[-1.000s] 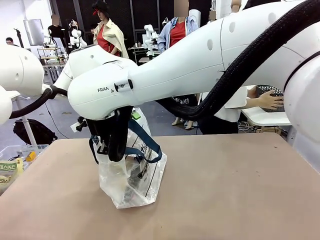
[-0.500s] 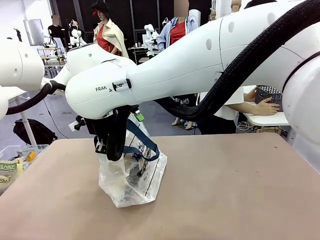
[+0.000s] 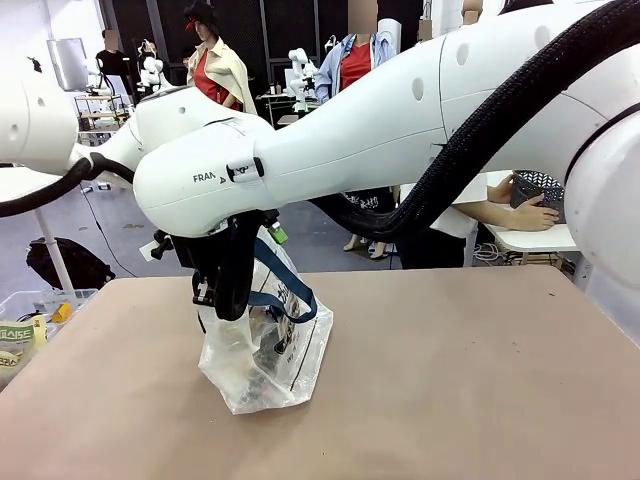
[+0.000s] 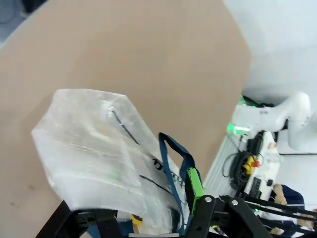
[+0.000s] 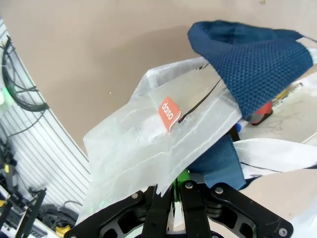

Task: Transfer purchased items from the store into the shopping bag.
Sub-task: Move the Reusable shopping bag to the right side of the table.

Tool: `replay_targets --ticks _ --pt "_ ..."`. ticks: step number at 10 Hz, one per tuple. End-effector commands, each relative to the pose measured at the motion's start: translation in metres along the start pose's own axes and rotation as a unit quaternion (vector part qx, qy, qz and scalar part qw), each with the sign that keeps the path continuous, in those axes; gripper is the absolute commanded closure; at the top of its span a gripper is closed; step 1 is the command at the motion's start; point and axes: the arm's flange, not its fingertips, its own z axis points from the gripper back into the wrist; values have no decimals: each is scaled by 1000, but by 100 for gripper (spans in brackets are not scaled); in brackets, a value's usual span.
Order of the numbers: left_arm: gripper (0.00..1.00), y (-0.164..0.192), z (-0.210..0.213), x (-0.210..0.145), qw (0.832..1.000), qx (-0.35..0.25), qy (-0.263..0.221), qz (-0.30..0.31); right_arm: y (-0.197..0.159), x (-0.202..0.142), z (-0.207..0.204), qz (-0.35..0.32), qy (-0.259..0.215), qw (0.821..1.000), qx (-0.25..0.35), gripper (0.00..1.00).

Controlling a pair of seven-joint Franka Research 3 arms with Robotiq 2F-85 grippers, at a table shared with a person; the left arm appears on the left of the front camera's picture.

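The shopping bag (image 3: 268,352), whitish crinkly plastic with navy straps, stands on the brown table (image 3: 470,380) left of centre. My right arm reaches across from the right, and its gripper (image 3: 226,298) hangs over the bag's near top edge. In the right wrist view that gripper (image 5: 176,187) is shut on the bag's plastic rim (image 5: 148,134), beside an orange tag (image 5: 169,113) and a navy strap (image 5: 255,62). My left gripper (image 4: 130,201) stands wide apart over the bag (image 4: 94,148), with one green pad (image 4: 194,186) by a strap. That pad (image 3: 278,235) shows behind the bag's top.
A person's hand (image 3: 532,213) rests by a dark perforated basket (image 3: 540,184) on a white side table at the far right. A clear bin (image 3: 28,318) with packaged goods sits at the table's left edge. Bare table lies to the bag's right.
The right gripper and the bag's top have shifted slightly, and the strap hangs differently. The person's hand has slipped lower beside the basket.
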Motion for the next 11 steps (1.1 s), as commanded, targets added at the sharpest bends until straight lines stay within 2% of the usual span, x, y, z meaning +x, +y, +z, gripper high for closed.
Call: replay_targets --ticks 1,6,11 --pt "33 -12 0 -12 997 78 -1 22 2 -5 -6 -2 -3 1000 1 100" --pt "33 -33 25 -13 985 166 -34 38 -5 -7 -12 -18 -3 1000 7 100" --pt "33 -49 48 -14 959 265 -69 79 -9 -7 -16 -17 -12 1000 17 100"
